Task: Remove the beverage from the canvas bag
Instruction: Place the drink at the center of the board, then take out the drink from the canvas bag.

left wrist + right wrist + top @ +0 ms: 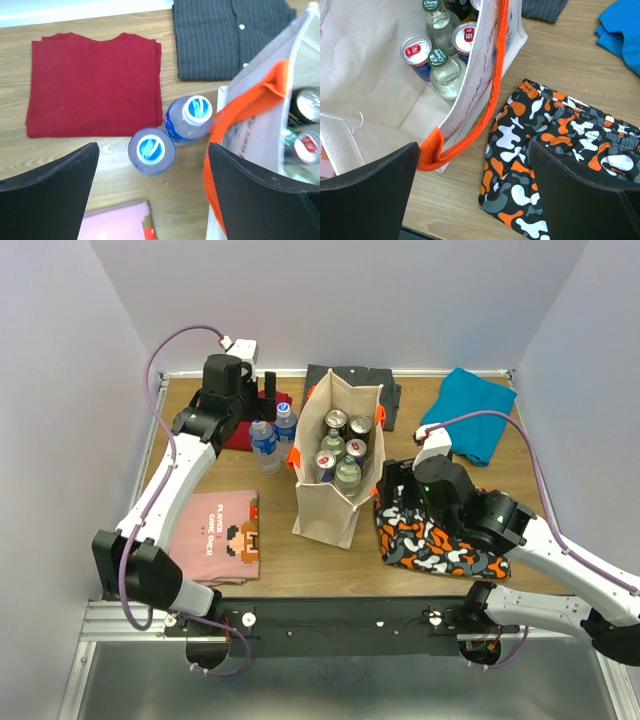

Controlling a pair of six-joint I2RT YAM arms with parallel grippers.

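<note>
Closest to the lens in the left wrist view: black fingers (pixel 50 195) of the left gripper (pixel 152 150), filling both lower corners, spread wide, pinching nothing. Straight below the gap, two water bottles (pixel 151 150) with blue-and-white caps, upright on the counter (pixel 100 150), just beside each other and clear of either finger. Above them in frame, a folded red shirt (pixel 92 85); at upper right a dark striped shirt (pixel 225 40); at the lower edge a corner of a pink shirt (pixel 120 222).

Right gripper (pixel 473 150) likewise spread wide, holding nothing, poised beside the right rim of the canvas bag (pixel 375 85) and its drooping orange handle (pixel 485 120). Contact with the handle impossible to judge.

Canvas bag upright at the middle of the counter in the top view, mouth open. Inside, standing close together: cans (pixel 415 50) with silver tops and red tabs, and glass bottles (pixel 445 70) with green caps. Right of the bag, camouflage shorts (pixel 555 145) in orange, black and white, flat on the counter; at far upper right, a blue cloth (pixel 620 30).

Left arm stretched from the lower left base up the left side to the upper left, wrist turned down. Right arm folded at lower right, forearm reaching left towards the bag.
</note>
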